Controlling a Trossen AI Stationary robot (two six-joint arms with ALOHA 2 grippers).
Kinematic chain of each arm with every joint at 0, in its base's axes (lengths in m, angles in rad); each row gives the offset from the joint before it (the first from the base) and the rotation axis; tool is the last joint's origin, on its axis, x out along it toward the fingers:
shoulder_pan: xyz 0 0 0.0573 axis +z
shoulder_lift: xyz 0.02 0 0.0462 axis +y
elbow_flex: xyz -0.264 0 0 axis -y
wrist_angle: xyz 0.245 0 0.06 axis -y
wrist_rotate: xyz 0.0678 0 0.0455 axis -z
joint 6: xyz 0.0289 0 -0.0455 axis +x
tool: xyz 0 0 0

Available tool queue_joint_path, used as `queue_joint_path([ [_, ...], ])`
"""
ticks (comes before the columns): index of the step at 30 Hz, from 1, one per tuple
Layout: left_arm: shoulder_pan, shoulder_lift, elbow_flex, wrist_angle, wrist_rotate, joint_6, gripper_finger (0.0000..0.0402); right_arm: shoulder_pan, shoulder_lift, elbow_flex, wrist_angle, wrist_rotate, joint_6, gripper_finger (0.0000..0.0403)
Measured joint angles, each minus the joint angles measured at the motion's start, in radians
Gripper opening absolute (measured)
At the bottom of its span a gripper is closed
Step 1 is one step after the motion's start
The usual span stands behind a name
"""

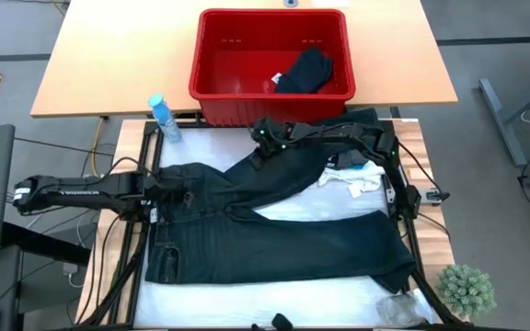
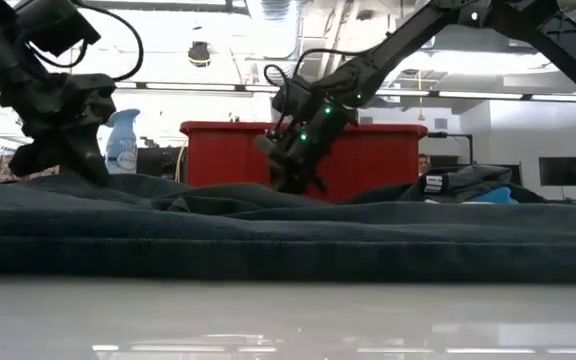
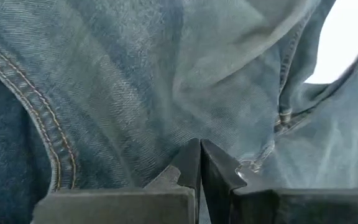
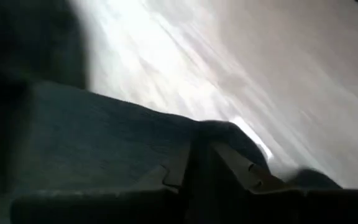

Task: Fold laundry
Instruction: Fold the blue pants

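Note:
Long dark denim trousers (image 1: pixel 283 241) lie spread on the white-covered table, waist toward the left, one leg running toward the far right. My left gripper (image 1: pixel 190 196) is shut with its tips at the waist area, beside a stitched pocket seam (image 3: pixel 48 134). My right gripper (image 1: pixel 263 140) is down at the trousers' far edge near the crotch, shut on cloth. A white garment (image 1: pixel 352 176) with a bit of teal (image 1: pixel 368 167) lies between the legs. A black garment (image 1: pixel 306 72) rests in the red basket (image 1: pixel 212 55). My left gripper's shut fingertips (image 3: pixel 191 158) meet the denim (image 3: pixel 185 124) near the waist, slanting down from the table's left; no cloth shows between them. My right gripper pinches the trousers' far edge (image 4: pixel 232 134) between its two fingers, slanting down from the right; one layer or several, I cannot tell.
The red basket stands on the wooden table beyond the far edge. A blue spray bottle (image 1: pixel 163 118) stands at the far left corner. A small green plant (image 1: pixel 467 290) and a clear plastic thing (image 1: pixel 398 308) sit at the near right corner.

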Motion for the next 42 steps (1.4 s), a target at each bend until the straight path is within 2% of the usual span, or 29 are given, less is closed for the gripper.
queue_joint_path([
  [4, -0.008, 0.001, -0.018, 0.002, -0.004, -0.004, 0.0, 0.004, -0.003, 0.007, -0.052, 0.114, 0.05, 0.0058],
  [5, -0.011, 0.001, -0.022, 0.003, -0.003, -0.005, 0.0, 0.001, -0.006, 0.016, -0.064, 0.107, 0.064, 0.0053],
  [8, -0.03, 0.0, -0.029, -0.003, -0.001, -0.001, 0.0, -0.013, -0.046, 0.059, -0.084, -0.03, 0.053, 0.0039],
  [10, -0.043, 0.002, -0.029, -0.002, -0.002, 0.01, 0.0, -0.014, -0.1, 0.108, -0.124, -0.059, 0.049, 0.0029],
  [12, -0.054, 0.002, -0.029, 0.01, -0.003, 0.0, 0.0, -0.012, -0.162, 0.152, -0.218, -0.024, 0.013, 0.0019],
  [16, -0.073, 0.002, -0.029, 0.111, -0.002, -0.006, 0.0, -0.02, -0.28, 0.188, -0.384, 0.137, -0.09, 0.0015],
  [18, -0.08, 0.002, -0.029, 0.161, -0.003, 0.0, 0.0, -0.041, -0.312, 0.19, -0.408, 0.138, -0.096, 0.0016],
  [20, -0.091, 0.002, -0.029, 0.203, -0.004, -0.001, 0.0, -0.054, -0.319, 0.191, -0.414, 0.067, -0.086, 0.0016],
  [27, -0.157, 0.003, -0.029, 0.258, -0.022, -0.01, 0.0, 0.071, -0.164, 0.187, -0.357, -0.015, -0.105, 0.0016],
  [32, -0.227, 0.007, -0.029, 0.338, -0.051, -0.02, 0.0, 0.123, -0.06, 0.188, -0.311, -0.016, -0.107, 0.0016],
  [37, -0.297, 0.072, -0.029, 0.299, -0.115, -0.077, 0.0, 0.147, 0.028, 0.187, -0.308, -0.029, -0.105, 0.0016],
  [39, -0.318, 0.105, -0.029, 0.294, -0.122, -0.085, 0.0, 0.148, 0.046, 0.187, -0.325, -0.021, -0.102, 0.0016],
  [42, -0.337, 0.166, -0.029, 0.29, -0.137, -0.087, 0.0, 0.141, 0.064, 0.189, -0.343, 0.052, -0.097, 0.0016],
])
